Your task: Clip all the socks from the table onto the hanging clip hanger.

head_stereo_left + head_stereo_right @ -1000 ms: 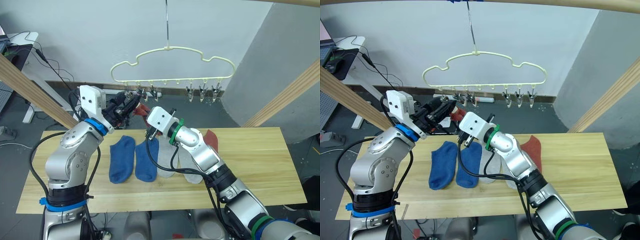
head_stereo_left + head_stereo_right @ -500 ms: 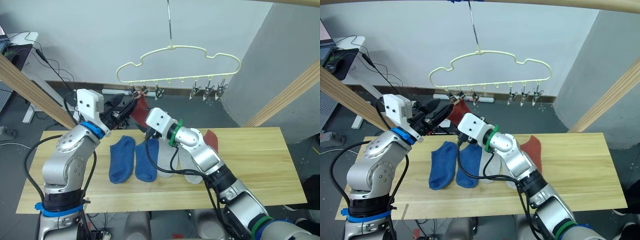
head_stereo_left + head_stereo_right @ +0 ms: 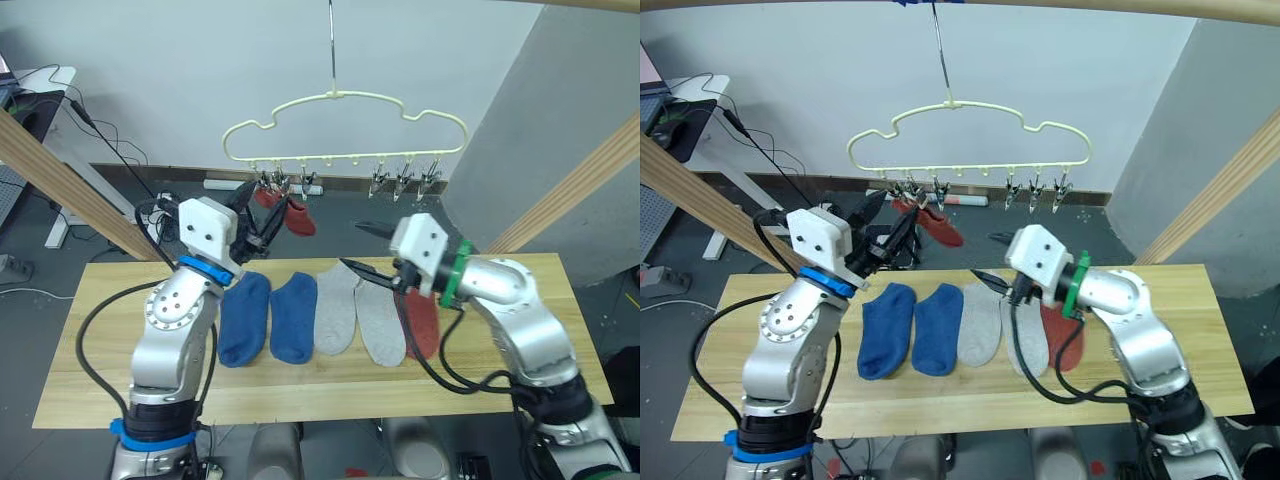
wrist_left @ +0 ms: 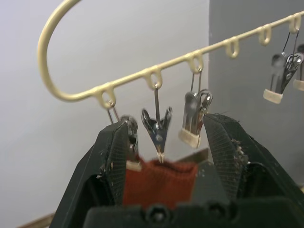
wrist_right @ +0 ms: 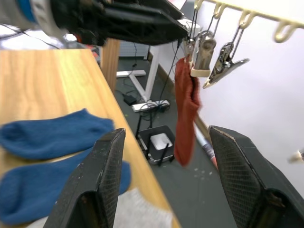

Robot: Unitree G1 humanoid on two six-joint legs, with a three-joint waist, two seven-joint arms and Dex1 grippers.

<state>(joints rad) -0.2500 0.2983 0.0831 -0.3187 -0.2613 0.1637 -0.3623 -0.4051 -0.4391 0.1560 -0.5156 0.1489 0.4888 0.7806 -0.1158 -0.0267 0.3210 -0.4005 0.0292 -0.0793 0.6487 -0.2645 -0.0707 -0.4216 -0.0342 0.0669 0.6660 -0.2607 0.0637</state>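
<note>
Clip hanger (image 3: pixel 345 125) is hanging by its metal hook from a wooden pole overhead, w/ a row of small metal clips (image 3: pixel 405 184) along its lower wire. One brick red sock (image 3: pixel 292 214) is dangling from the clips at the hanger's left end, well above the table (image 3: pixel 520 345).

Left gripper (image 3: pixel 258 213) is sitting right at that hung sock, fingers spread apart on either side of it and gripping nothing; in the left wrist view the red sock top (image 4: pixel 159 183) is showing between the two black fingers (image 4: pixel 114 156), pinched by a clip (image 4: pixel 158 127) above it. Right gripper (image 3: pixel 362 250) is hovering over the table near the grey socks, fingers likewise splayed wide and empty.

On the table five socks are lying in a row: two blue socks (image 3: pixel 270 316) on the left, two light grey socks (image 3: pixel 358 318) in the middle, and a second brick red sock (image 3: pixel 424 322) on the right. That last one is partly covered by the right arm, so its shape is hard to judge.

Around: slanted wooden frame poles (image 3: pixel 60 185) on both sides, cables (image 3: pixel 110 140) on the floor behind, and a white desk leg (image 3: pixel 62 215) at far left. Which exact clip is biting the hung sock is hard to make out in the head views.
</note>
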